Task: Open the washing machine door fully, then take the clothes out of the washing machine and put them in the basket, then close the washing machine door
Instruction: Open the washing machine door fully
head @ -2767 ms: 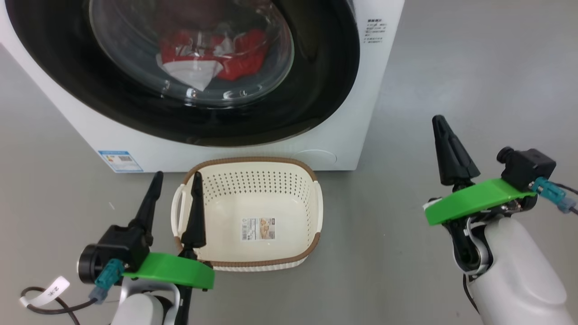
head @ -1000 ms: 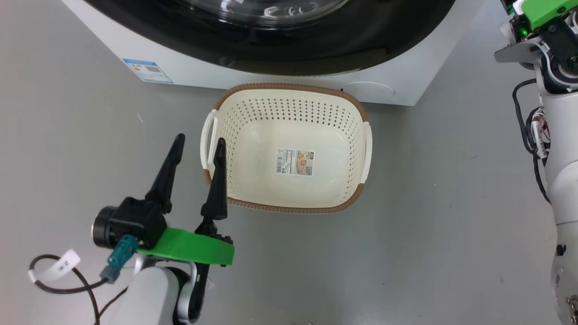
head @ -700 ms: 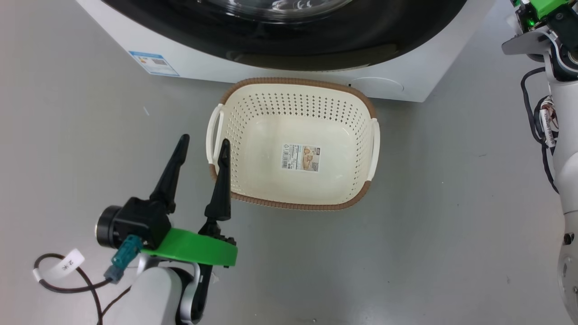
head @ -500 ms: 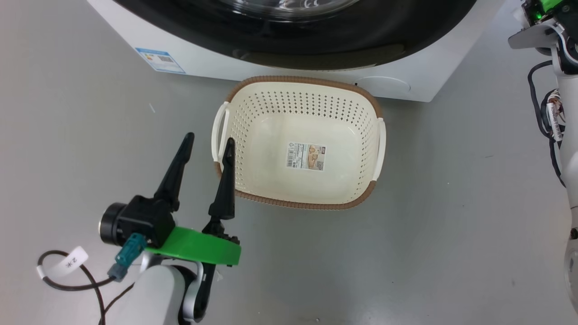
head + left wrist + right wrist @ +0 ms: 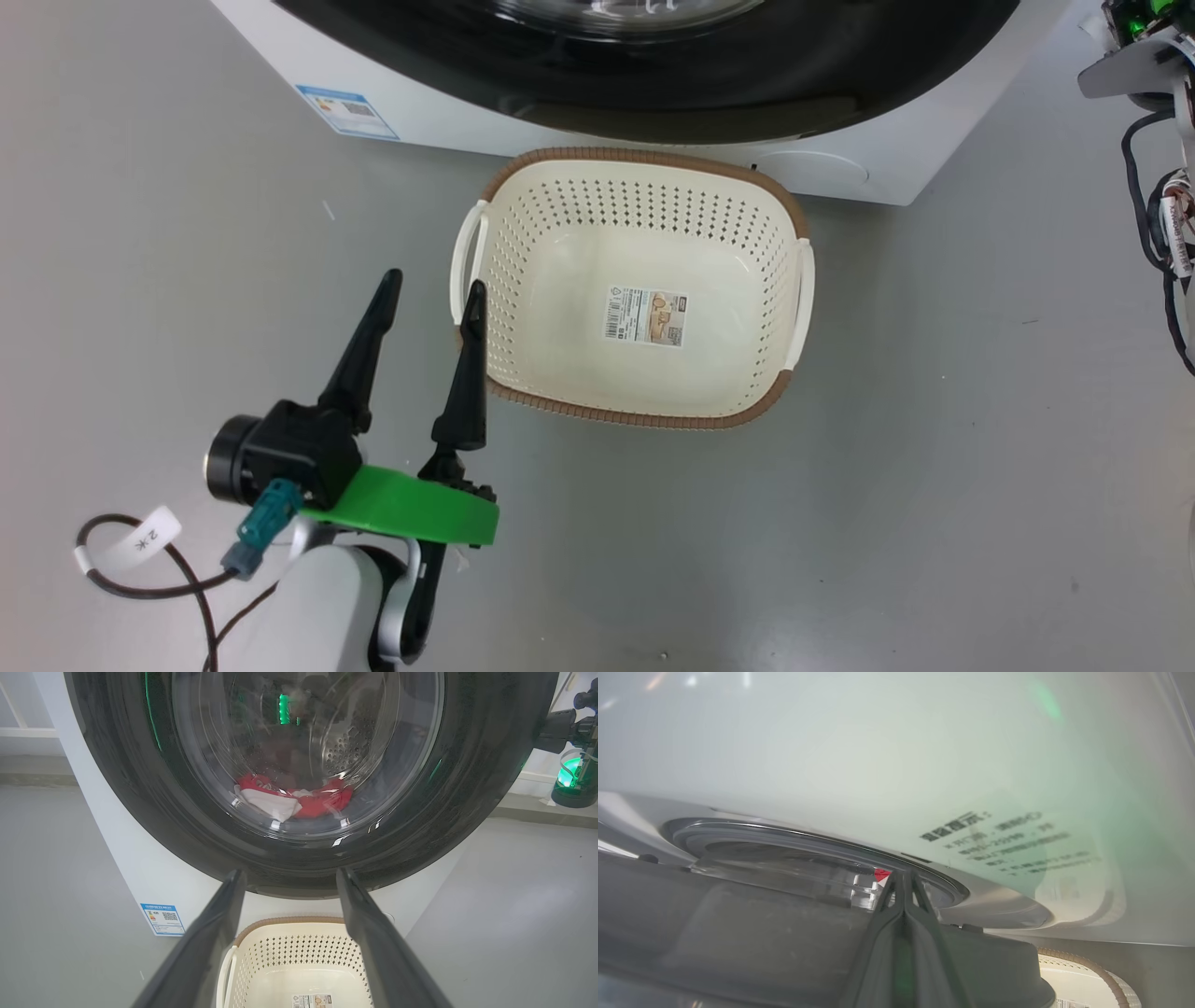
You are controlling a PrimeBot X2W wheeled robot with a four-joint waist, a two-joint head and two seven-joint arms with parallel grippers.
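The basket [image 5: 644, 422] sits on the floor [image 5: 934, 485] just before the washing machine [image 5: 448, 131], below its door [image 5: 467, 788]. The clothes [image 5: 299, 802] lie inside the machine, behind that door. The left end effector [image 5: 434, 280] is beside the basket's left handle.

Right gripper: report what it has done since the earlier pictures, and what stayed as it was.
The right gripper, shut, moved from beside the washing machine and swung forward; its tips now point in between the washing machine door and the white front. Nothing was grasped or released. The head camera tilted down. Unchanged: left gripper open by the empty basket, clothes behind the glass.
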